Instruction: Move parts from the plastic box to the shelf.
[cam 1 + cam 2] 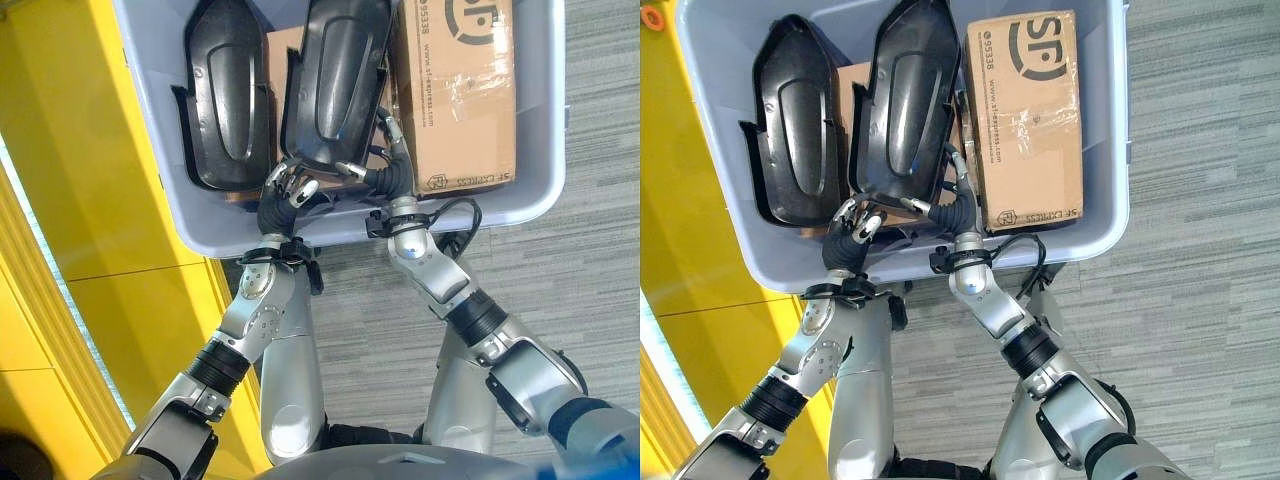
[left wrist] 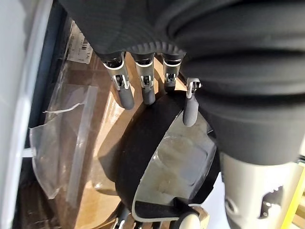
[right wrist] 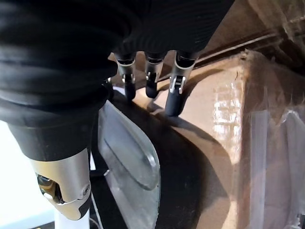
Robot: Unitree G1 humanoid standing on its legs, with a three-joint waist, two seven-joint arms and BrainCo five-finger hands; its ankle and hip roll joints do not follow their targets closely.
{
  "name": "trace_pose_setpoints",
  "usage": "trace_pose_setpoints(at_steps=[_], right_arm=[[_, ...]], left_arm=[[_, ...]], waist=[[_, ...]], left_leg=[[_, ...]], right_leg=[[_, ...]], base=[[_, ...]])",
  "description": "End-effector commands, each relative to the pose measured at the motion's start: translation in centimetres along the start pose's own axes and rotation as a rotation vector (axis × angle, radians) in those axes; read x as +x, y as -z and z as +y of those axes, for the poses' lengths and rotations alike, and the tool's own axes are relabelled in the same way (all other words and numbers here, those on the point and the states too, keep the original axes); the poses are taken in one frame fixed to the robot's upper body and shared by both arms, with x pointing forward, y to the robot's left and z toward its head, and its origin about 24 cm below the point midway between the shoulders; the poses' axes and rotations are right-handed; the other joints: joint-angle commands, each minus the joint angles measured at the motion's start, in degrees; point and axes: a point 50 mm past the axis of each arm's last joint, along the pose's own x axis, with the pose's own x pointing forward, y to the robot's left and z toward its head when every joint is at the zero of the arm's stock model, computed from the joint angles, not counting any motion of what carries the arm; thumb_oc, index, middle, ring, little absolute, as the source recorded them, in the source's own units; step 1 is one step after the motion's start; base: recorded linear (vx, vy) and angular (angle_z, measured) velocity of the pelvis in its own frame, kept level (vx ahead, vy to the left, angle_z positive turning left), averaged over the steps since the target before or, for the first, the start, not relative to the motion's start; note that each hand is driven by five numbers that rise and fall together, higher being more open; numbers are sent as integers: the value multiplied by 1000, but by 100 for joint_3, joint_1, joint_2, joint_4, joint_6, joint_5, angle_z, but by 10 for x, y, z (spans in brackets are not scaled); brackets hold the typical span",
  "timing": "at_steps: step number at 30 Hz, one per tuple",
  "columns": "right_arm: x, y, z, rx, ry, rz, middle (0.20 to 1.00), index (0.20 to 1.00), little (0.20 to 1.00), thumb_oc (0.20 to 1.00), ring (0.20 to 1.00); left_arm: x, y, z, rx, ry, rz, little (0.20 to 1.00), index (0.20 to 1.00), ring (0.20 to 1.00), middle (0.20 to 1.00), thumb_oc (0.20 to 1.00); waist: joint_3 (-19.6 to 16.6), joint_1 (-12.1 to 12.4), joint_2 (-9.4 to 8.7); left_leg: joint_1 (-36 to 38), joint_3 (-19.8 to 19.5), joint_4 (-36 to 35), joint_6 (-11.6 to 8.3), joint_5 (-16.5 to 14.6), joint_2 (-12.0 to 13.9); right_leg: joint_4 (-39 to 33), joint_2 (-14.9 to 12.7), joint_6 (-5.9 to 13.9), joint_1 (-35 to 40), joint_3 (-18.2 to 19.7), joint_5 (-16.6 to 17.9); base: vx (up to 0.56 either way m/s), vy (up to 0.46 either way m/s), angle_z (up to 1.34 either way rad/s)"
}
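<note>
A grey plastic box [image 1: 540, 190] holds two long black moulded parts. One black part [image 1: 225, 95] lies at the left of the box. The other black part [image 1: 335, 75] rests partly on a flat cardboard piece [image 1: 280, 45], and both hands are at its near end. My left hand [image 1: 285, 190] reaches its open fingers [image 2: 126, 90] to that end from the left. My right hand [image 1: 385, 165] reaches to it from the right, its fingers [image 3: 172, 95] lying between the part [image 3: 190, 167] and the cardboard.
A tall taped cardboard carton [image 1: 460, 90] fills the right side of the box, close against my right hand. A yellow surface [image 1: 100, 200] runs along the left. Grey carpet [image 1: 590, 250] lies to the right and in front.
</note>
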Motion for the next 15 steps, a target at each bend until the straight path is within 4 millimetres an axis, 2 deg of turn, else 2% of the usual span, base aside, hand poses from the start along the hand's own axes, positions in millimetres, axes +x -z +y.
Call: trace_pose_setpoints(at_steps=[1,7,10,13,15], right_arm=[[-9,14,33,-71,-196,87,1000,1000,1000,1000,1000],[-3,17,30,-125,-171,100,1000,1000,1000,1000,1000],[-6,29,31,15,-135,264,1000,1000,1000,1000,1000],[-13,48,33,263,-58,464,1000,1000,1000,1000,1000],[-17,59,32,339,-23,533,1000,1000,1000,1000,1000]], left_arm=[[-22,19,-15,-35,106,89,1000,1000,1000,1000,1000],[-20,17,-13,-26,118,99,1000,1000,1000,1000,1000],[-21,16,-11,-22,117,101,1000,1000,1000,1000,1000],[-19,16,-14,-16,116,97,1000,1000,1000,1000,1000],[-20,18,-14,-21,112,97,1000,1000,1000,1000,1000]], waist=[[-18,465,430],[-18,541,448],[-18,582,444],[-18,597,449],[-18,605,470]], left_leg=[[-13,422,-730,167,376,-331],[-38,365,-684,164,355,-339],[-53,331,-652,162,328,-333],[-116,320,-670,165,353,-332],[-108,326,-671,163,339,-337]], right_leg=[[920,-384,641,-33,-423,-772],[964,-421,645,-7,-478,-770],[1021,-430,654,-4,-495,-793],[1030,-423,638,-47,-507,-799],[1053,-426,639,-48,-499,-818]], base=[[0,0,0],[2,-3,3],[6,-3,3],[0,0,0],[0,41,3]])
